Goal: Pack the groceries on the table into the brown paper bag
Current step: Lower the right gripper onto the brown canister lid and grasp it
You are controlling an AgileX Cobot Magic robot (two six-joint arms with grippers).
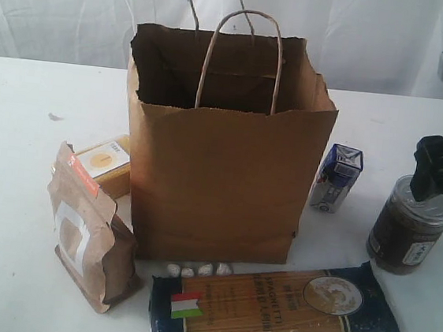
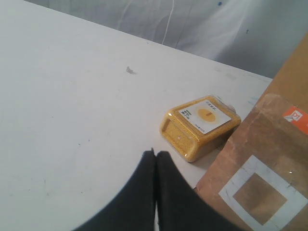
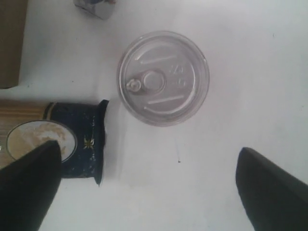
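**Five items outside the brown paper bag (image 1: pixel 221 174), right pincer (image 1: pixel 439 169) poised over the dark jar (image 1: pixel 409 225)**

Upright in the middle of the white worktop (image 1: pixel 21 113), the bag has its mouth open and its cord handles raised, so groceries can be lowered in from above. Its floor is hidden.

The long spaghetti packet (image 1: pixel 270 306) lies flat across the bag's front. The kraft pouch (image 1: pixel 88 231) stands at the front-left corner. Behind the pouch the yellow-grain bottle (image 1: pixel 107 162) lies on its side, just beside the bag's left wall. A small blue-and-white carton (image 1: pixel 335 178) stands to the bag's right, and a few small white lumps (image 1: pixel 199 270) sit at the bag's front foot.

Farther right, well clear of the bag, the dark jar stands upright. The right pincer hangs over it with fingers (image 3: pixel 29 187) spread wide and nothing between them. Its wrist view looks straight down on the clear lid, which suggests it is lining up to straddle the jar from the top.

The left pincer (image 2: pixel 155 163) is pressed together and empty, held well above the worktop near the bottle. It seems parked out of the other arm's way.
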